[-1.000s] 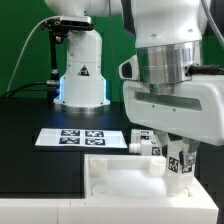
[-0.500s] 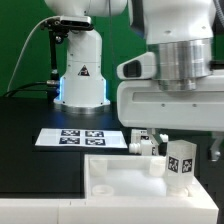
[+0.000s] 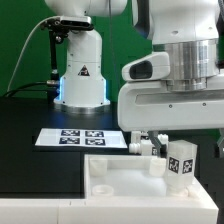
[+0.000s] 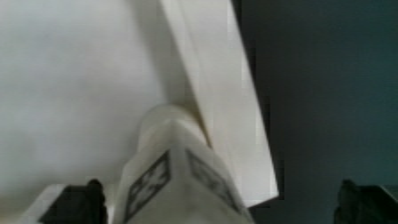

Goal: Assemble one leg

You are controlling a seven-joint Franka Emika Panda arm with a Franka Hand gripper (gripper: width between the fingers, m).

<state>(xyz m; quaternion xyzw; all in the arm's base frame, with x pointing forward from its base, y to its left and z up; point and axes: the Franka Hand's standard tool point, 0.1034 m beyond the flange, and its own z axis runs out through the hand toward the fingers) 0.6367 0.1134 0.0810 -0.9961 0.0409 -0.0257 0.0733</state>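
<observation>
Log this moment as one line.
gripper open | leg upright on white tray part, not gripped

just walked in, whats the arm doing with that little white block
The Panda arm is putting a leg onto a furniture part. The leg stands upright on a corner of the large white square part, at the exterior view's right. The gripper hangs open above it, fingers apart on either side, not gripping it. Whether the leg is fully seated cannot be told. A second small white piece lies behind, near the marker board.
</observation>
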